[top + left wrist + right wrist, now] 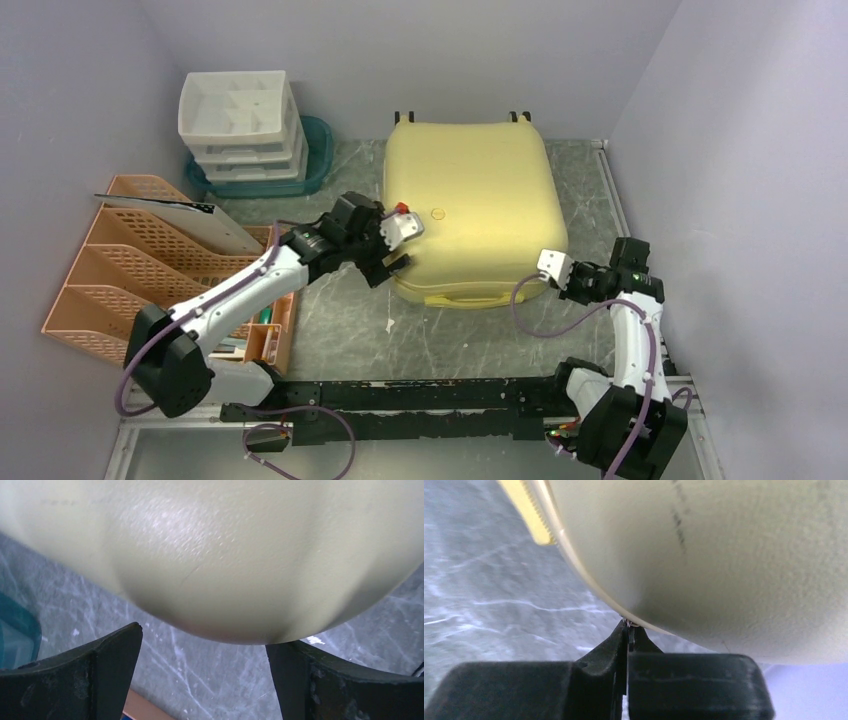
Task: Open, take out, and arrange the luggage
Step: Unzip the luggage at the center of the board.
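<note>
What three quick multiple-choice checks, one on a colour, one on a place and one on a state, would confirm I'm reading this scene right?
1. What colour is the shell of the luggage? A red; B pale yellow; C black.
2. Where does the white drawer unit stand? A on the luggage; B on the teal tray at the back left; C between the arms' bases.
3. How is the left gripper? A open; B shut on the luggage handle; C out of view.
Answers: 1 B, the top view shows a pale yellow shell. 2 B, the tray's rim shows around the unit's foot. 3 A, its fingers stand wide apart by the luggage's corner in the left wrist view.
</note>
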Tool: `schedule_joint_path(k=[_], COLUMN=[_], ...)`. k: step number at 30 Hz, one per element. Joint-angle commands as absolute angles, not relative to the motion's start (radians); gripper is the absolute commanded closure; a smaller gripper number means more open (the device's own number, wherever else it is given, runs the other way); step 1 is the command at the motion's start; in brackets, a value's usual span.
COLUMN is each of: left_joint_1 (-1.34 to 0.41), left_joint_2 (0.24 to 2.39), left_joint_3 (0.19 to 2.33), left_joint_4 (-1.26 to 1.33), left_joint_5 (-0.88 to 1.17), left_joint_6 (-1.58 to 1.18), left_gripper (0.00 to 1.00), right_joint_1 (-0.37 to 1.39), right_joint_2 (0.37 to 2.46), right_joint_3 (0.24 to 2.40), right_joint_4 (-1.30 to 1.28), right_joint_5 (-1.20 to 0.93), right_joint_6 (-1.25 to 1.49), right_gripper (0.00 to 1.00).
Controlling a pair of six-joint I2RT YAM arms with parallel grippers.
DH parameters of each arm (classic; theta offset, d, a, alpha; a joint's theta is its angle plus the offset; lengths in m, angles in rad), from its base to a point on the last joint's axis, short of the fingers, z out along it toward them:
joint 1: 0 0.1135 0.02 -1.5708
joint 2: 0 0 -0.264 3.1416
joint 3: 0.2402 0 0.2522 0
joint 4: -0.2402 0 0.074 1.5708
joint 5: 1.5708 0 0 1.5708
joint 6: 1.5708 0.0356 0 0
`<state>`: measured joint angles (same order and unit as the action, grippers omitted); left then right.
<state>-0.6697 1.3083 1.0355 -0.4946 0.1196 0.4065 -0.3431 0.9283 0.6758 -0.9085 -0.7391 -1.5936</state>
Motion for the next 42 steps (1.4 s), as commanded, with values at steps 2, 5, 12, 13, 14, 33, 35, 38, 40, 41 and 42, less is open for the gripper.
schedule_joint_path(k=[2, 5, 12, 13, 14, 33, 35, 38, 40, 41, 42], left_joint_1=[-0.841, -0.877, -0.899, -0.899, -0.899, -0.913, -0.916, -0.915, -0.915, -0.914, -0.914], left_joint_2=[1.487, 1.577, 1.76, 1.767, 1.771, 1.878, 1.895, 1.922, 1.935, 1.939, 1.942], left_joint_3=[1.129, 1.201, 1.394, 1.401, 1.403, 1.555, 1.577, 1.615, 1.639, 1.651, 1.66], left_joint_4=[-0.342, -0.351, -0.376, -0.362, -0.349, -0.333, -0.344, -0.364, -0.37, -0.376, -0.378], left_joint_5=[0.202, 0.142, 0.002, 0.002, 0.002, 0.148, 0.153, 0.126, 0.084, 0.065, 0.052], left_joint_6=[0.34, 0.314, 0.219, 0.212, 0.207, 0.121, 0.114, 0.099, 0.086, 0.083, 0.082], left_gripper=[0.01, 0.01, 0.01, 0.02, 0.01, 0.01, 0.01, 0.01, 0.01, 0.01, 0.01], right_joint_1=[-0.37, -0.413, -0.469, -0.47, -0.469, -0.427, -0.403, -0.316, -0.231, -0.191, -0.155], right_joint_2=[0.971, 1.019, 1.097, 1.085, 1.069, 0.96, 0.957, 0.94, 0.933, 0.929, 0.924], right_joint_3=[0.674, 0.675, 0.732, 0.729, 0.718, 0.761, 0.758, 0.745, 0.741, 0.737, 0.732], right_joint_4=[-0.718, -0.655, -0.786, -0.816, -0.843, -0.769, -0.67, -0.569, -0.549, -0.532, -0.52], right_joint_5=[-0.816, -0.815, -0.853, -0.86, -0.869, -1.099, -1.061, -0.965, -0.88, -0.838, -0.808], right_joint_6=[-1.4, -1.358, -1.503, -1.54, -1.574, -1.148, -0.977, -0.763, -0.696, -0.659, -0.629], right_gripper=[1.0, 1.0, 1.0, 1.0, 1.0, 1.0, 1.0, 1.0, 1.0, 1.0, 1.0])
